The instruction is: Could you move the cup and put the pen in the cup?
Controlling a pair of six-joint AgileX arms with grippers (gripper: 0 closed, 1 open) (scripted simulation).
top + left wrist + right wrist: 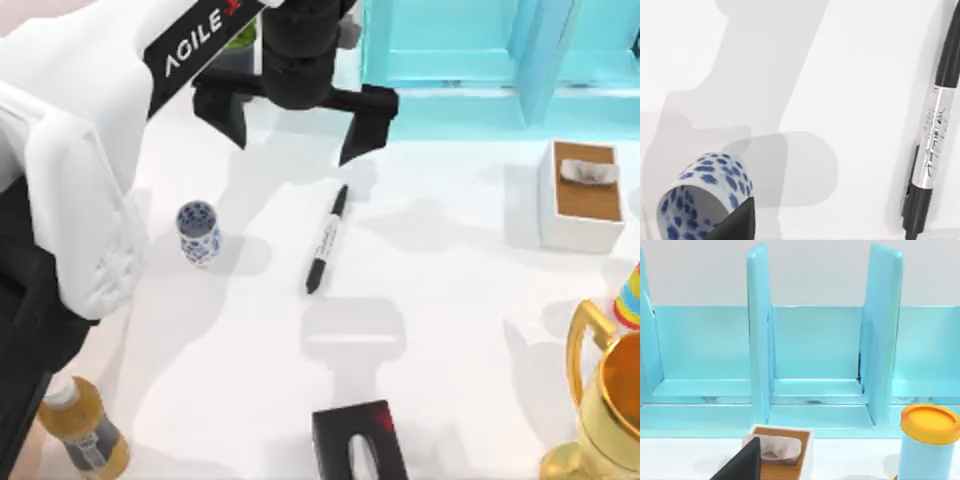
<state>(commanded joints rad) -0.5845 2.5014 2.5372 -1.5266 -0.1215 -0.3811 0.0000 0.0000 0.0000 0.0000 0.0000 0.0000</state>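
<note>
The cup (198,232), small and white with blue dots, stands upright left of the table's middle; it shows close up in the left wrist view (700,195). To its right lies the pen (327,240), black with a pale label band, flat on the table and slanted; its label shows clearly in the left wrist view (935,130). My left gripper (295,128) hangs open and empty above the table, behind the cup and the pen. My right gripper (745,467) is parked, facing the blue shelf.
A blue shelf (480,50) runs along the back. A white box with a brown top (580,195) sits at the right, a gold trophy (610,400) at the front right, an amber bottle (85,430) at the front left, and a black box (355,445) at the front middle.
</note>
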